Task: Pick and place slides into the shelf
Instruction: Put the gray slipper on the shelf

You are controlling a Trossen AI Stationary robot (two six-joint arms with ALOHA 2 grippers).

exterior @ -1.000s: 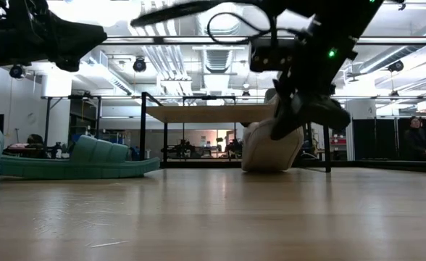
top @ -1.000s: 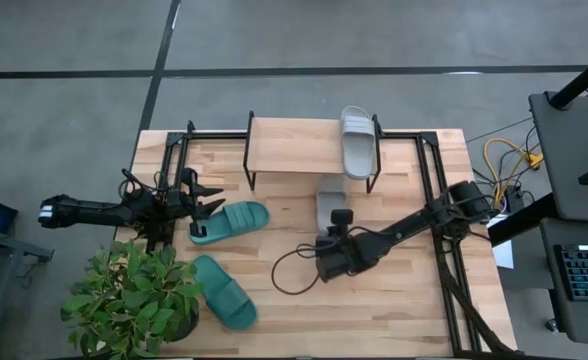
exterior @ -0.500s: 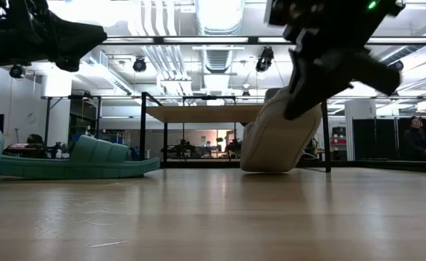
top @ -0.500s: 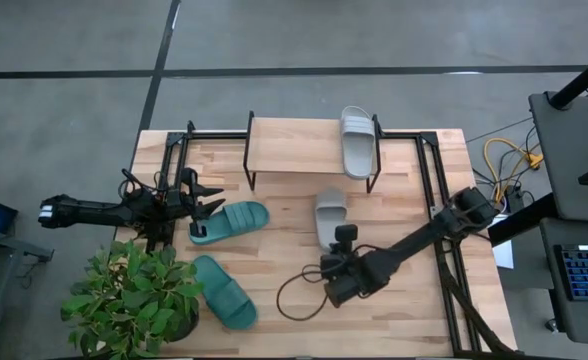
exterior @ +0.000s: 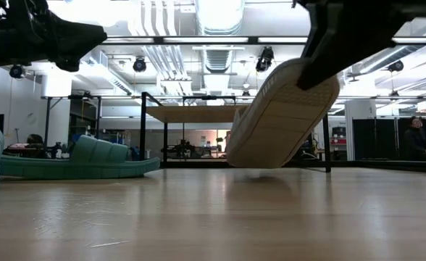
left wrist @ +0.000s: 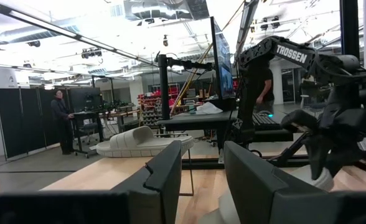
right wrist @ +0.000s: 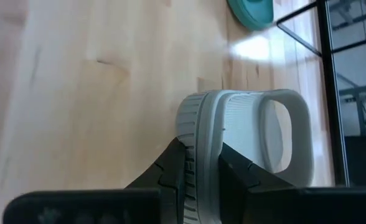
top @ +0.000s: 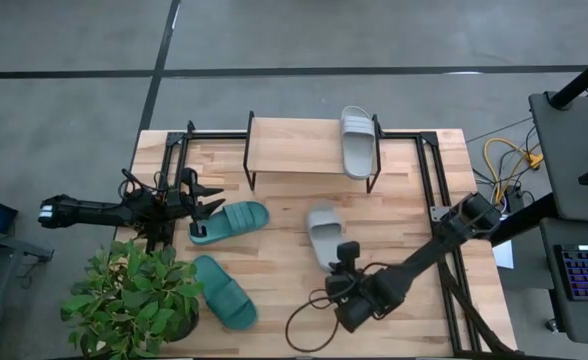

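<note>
Rubber grey slide (top: 322, 231) looks light and bendy; your right gripper (top: 336, 268) pinches its sole edge at 6 o'clock, toe sagging.

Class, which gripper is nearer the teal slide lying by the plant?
Left. The left gripper sits over the other teal slide, just beyond the one by the plant. The right gripper, holding a grey slide, is farther off across the table.
</note>
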